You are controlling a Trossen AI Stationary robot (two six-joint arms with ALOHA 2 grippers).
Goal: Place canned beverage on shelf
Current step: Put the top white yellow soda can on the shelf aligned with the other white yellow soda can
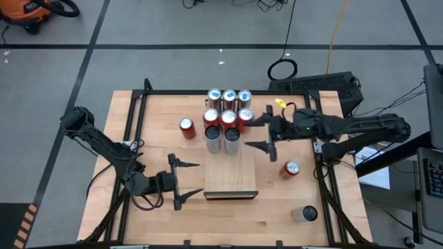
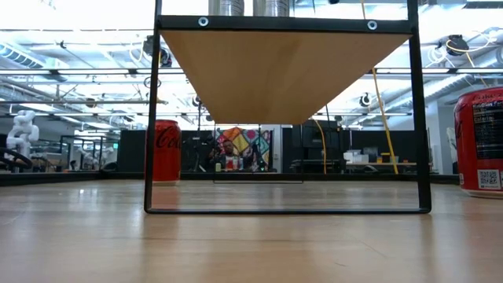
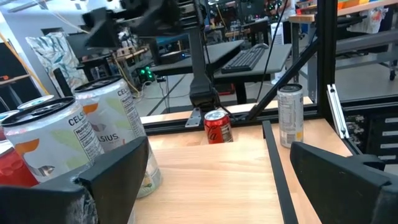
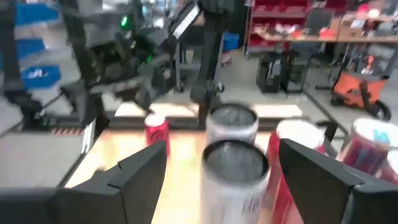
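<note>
Right gripper [image 1: 257, 135] is held just beside the silver can [image 1: 232, 140] on the shelf [image 1: 230, 176], jaws spread and gripping nothing, apparently closing in to grasp. Left gripper [image 1: 181, 181] waits, jaws wide, beside the shelf.

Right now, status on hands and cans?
Right hand open beside the silver cans on the shelf. Left hand open at shelf's near end. Three cans off the shelf.
</note>
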